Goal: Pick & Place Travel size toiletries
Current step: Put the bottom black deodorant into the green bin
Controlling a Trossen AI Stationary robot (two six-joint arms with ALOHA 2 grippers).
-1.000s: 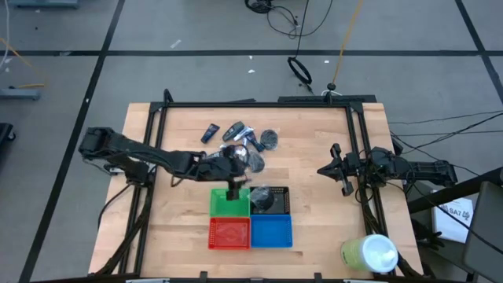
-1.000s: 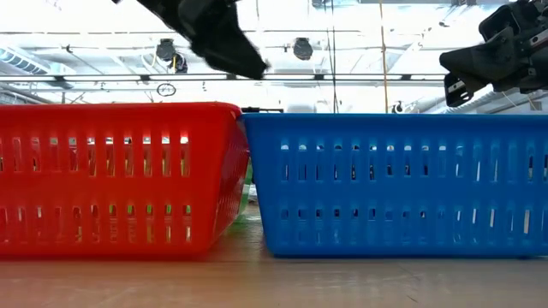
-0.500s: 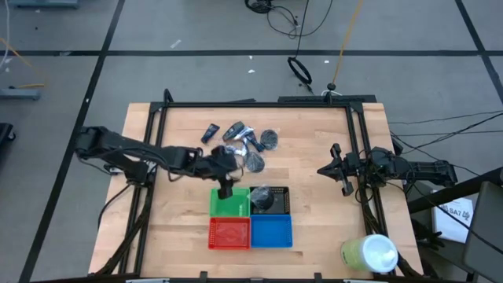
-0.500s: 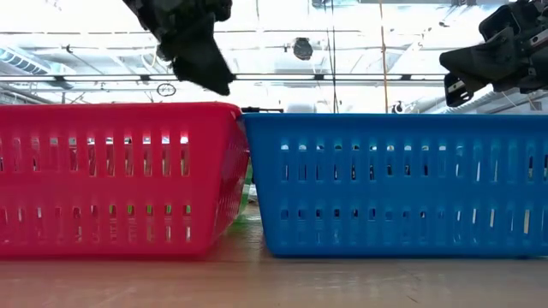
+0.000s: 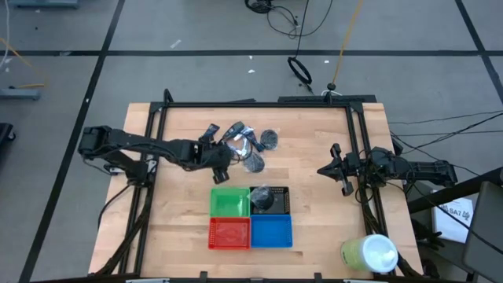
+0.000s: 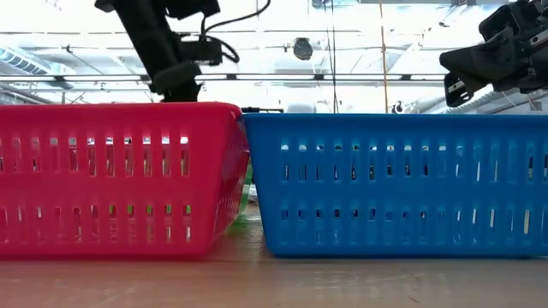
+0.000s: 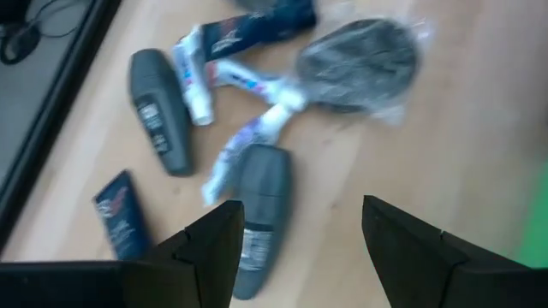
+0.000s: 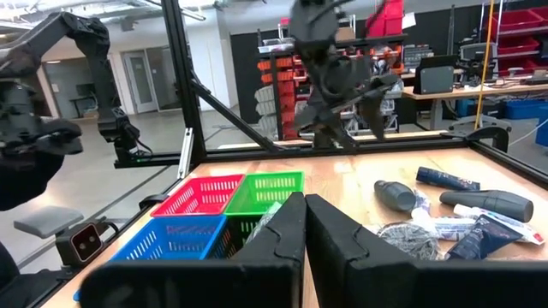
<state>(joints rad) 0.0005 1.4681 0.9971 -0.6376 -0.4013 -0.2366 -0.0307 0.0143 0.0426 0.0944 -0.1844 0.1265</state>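
Four square trays sit in a block near the front of the worktop (image 5: 314, 157): green tray (image 5: 229, 202), black tray (image 5: 272, 200), red tray (image 5: 228, 233), blue tray (image 5: 271, 231). One dark item lies inside the black tray.

Left hand (image 5: 221, 163) hovers over the worktop between the green tray and the cluster of toiletries (image 5: 250, 144). Its fingers (image 7: 218, 248) are spread wide and hold nothing — the left wrist view shows bare wood and a grey oval (image 7: 259, 214) in the gap between them.

Loose toiletries lie at the back of the worktop, close together:
- mesh puff (image 7: 360, 58) in clear wrap;
- second grey oval (image 7: 160, 111);
- dark blue tube (image 7: 120, 214), set apart at the edge of the group;
- white-and-blue tubes (image 7: 235, 77), overlapping.

Right hand (image 5: 339, 170) waits at the right side of the worktop, fingers pressed together — nothing held.

Pale green cylinder (image 5: 368, 253) stands at the front right corner.
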